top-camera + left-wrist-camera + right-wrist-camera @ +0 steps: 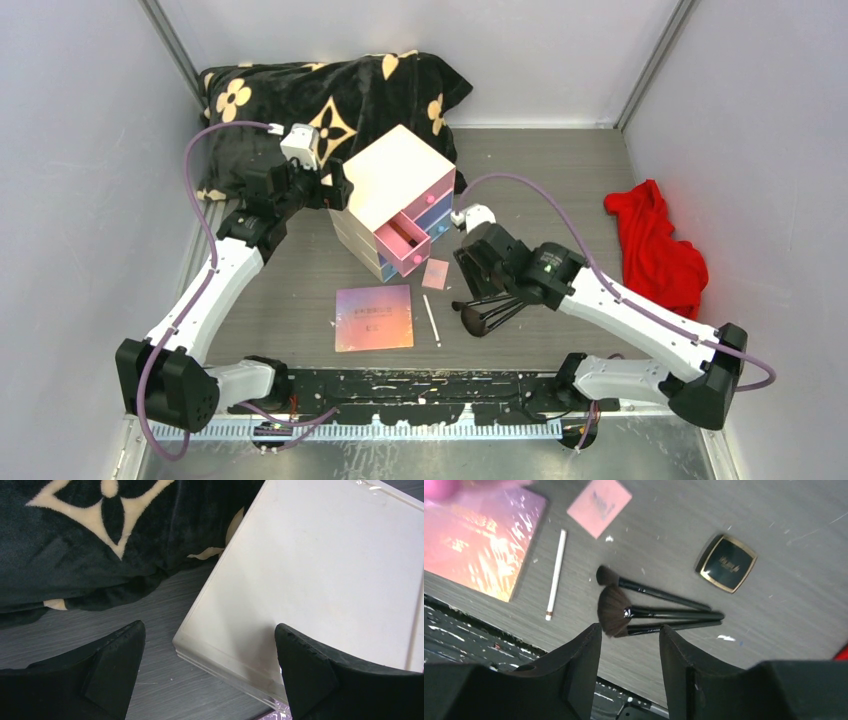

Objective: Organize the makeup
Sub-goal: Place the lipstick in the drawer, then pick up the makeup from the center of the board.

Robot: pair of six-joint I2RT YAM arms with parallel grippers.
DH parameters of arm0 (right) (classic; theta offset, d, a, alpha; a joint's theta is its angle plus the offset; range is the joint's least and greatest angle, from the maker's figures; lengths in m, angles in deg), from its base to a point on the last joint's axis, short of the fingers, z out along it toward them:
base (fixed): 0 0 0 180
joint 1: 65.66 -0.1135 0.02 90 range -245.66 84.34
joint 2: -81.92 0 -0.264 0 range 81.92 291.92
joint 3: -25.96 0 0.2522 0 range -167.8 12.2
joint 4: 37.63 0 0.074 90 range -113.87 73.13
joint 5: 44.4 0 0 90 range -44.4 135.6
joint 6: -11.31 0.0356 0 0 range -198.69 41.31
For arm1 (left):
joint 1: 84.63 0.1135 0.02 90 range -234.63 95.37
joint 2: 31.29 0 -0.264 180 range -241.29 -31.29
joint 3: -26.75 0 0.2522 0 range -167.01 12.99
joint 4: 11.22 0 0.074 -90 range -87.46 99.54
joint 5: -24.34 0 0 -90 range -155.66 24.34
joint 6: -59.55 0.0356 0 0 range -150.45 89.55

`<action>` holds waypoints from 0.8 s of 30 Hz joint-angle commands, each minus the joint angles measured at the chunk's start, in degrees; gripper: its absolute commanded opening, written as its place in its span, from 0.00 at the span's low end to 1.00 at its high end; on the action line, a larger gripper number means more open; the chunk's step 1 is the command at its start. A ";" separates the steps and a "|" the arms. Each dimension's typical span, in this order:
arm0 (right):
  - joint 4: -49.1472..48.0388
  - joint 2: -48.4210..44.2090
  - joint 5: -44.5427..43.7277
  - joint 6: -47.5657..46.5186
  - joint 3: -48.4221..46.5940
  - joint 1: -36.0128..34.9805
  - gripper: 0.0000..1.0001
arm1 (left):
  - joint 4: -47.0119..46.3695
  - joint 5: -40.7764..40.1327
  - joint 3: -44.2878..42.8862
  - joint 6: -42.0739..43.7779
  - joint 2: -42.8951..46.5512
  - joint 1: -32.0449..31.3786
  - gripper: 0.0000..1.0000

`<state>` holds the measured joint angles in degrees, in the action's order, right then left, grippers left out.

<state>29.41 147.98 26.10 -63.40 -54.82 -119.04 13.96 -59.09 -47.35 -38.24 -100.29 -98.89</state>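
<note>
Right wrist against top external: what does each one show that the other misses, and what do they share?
Only the right wrist: the black compact, lying on the table past the brush handles.
Only the top external: the cream drawer box in full with a pink drawer pulled out, the flowered blanket and the left arm.
Both: the iridescent palette, the small pink compact, the white stick and the brushes.

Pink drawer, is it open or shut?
Open. The pink drawer sticks out in front of the cream box, so you can see inside it from above.
</note>
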 commanded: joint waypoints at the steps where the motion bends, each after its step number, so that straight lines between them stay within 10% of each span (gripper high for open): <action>1: -13.06 -5.89 3.92 5.53 8.91 0.12 0.50 | 2.15 -2.17 -0.49 2.41 -0.24 0.07 1.00; 11: -30.50 -7.60 9.68 14.51 28.08 -1.94 0.49 | 1.98 -2.02 -0.48 2.39 -1.04 0.03 1.00; 24: -40.07 4.59 1.30 20.70 28.35 -11.35 0.46 | 2.20 -1.77 -0.51 2.34 -0.67 0.07 1.00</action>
<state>-4.08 152.94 30.69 -46.55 -25.69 -130.12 13.68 -59.27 -47.42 -37.67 -100.46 -98.89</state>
